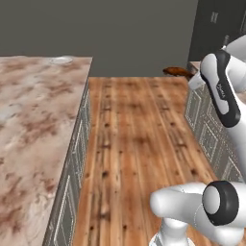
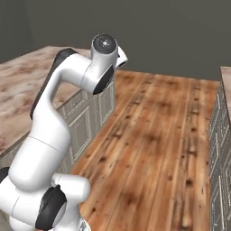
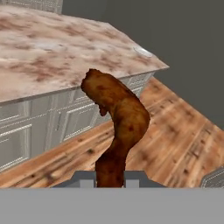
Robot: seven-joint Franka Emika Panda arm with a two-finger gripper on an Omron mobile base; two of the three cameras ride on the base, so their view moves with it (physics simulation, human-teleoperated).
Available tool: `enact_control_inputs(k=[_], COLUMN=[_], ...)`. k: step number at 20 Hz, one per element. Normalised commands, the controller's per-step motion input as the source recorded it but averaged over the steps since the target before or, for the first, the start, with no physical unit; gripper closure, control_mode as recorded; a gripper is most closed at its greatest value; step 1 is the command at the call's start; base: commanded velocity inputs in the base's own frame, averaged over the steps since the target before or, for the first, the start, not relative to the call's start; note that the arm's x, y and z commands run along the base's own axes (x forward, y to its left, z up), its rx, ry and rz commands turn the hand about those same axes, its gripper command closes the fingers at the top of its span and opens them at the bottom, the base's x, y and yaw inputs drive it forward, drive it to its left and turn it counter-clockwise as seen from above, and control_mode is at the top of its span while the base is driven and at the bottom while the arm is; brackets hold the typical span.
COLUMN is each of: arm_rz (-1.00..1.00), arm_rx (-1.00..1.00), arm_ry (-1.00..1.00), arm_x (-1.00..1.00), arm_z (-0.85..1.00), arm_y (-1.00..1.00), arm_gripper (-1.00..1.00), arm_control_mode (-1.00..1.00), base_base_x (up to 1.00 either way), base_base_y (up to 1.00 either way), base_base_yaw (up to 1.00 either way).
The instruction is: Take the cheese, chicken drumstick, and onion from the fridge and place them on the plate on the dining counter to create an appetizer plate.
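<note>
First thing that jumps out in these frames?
The chicken drumstick, reddish-brown, rising thin end down from the gripper shut on it, in the hand view. Behind it spreads the marbled dining counter, with the pale plate near its far corner. Wooden floor runs alongside the counter.

White rounded arm [image 2: 49, 131], black joint caps

Kitchen: marbled dining counter [image 1: 33, 120], panelled cabinets [image 3: 65, 120].

chicken drumstick [image 3: 118, 127] in claw [image 3: 110, 179], dining counter [image 3: 52, 57] beyond, plate [image 1: 61, 60] seemingly at its far corner
</note>
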Motion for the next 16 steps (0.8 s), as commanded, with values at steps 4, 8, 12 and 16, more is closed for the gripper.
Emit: enact_control_inputs(k=[4,8,12,16], arm_rz=[0.0,0.0,0.0,0.0], arm_rx=[0.0,0.0,0.0,0.0], arm_ry=[0.0,0.0,0.0,0.0], arm_x=[0.0,0.0,0.0,0.0], arm_z=[0.0,0.0,0.0,0.0], arm_y=[0.0,0.0,0.0,0.0], arm_gripper=[1.0,1.0,1.0,1.0], arm_control_mode=[1.0,1.0,1.0,1.0], base_base_x=[1.0,1.0,1.0,1.0], base_base_y=[-0.01,-0.2,-0.29,-0.37], base_base_yaw=[0.06,0.21,0.26,0.27])
